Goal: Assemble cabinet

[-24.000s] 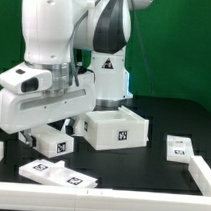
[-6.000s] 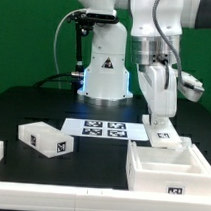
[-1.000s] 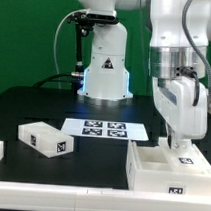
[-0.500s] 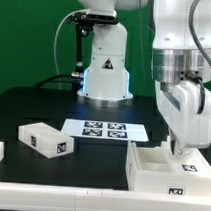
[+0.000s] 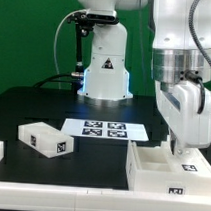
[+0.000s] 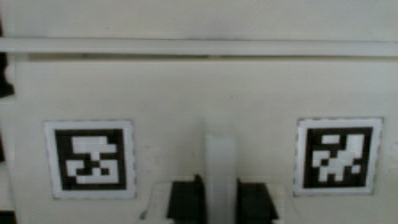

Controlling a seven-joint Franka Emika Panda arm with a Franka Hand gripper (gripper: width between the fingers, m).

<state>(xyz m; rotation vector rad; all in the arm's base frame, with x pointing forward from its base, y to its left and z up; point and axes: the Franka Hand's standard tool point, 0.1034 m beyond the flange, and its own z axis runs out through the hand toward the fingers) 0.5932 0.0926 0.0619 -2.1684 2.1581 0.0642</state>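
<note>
**Exterior view.** The fingers (image 5: 175, 146) reach straight down at the handle of the lid on the open tray (image 5: 150, 168). This cabinet piece lies on the dark counter (image 5: 33, 105), to the exterior view's right of the marker board (image 5: 107, 129) and nearer the camera. From here the gap between the fingers is hidden. A white block (image 5: 42, 136) rests to the exterior view's left of the marker board, well apart from the tray.

The step looks like settling or letting go of the lid. To do it well, the lid should sit flat. The fingers should part evenly and rise straight up, so that the lid is neither dragged nor tipped.

For markings, the block carries a square tag (image 5: 61, 144) and the tray front another (image 5: 176, 165). The robot base (image 5: 103, 78) behind the marker board bears a warning triangle (image 5: 106, 63). No words can be read.

**Wrist view.** The fingers (image 6: 185, 200) stand narrow, with a thin white edge (image 6: 217, 160) between them. I cannot tell whether they press on it or merely flank it. Centring on that edge matters, since an off-centre pull would twist the lid. On the white face beyond, two tags (image 6: 89, 157) flank the edge. They are blurred, showing only a black-and-white pattern and no lettering.
</note>
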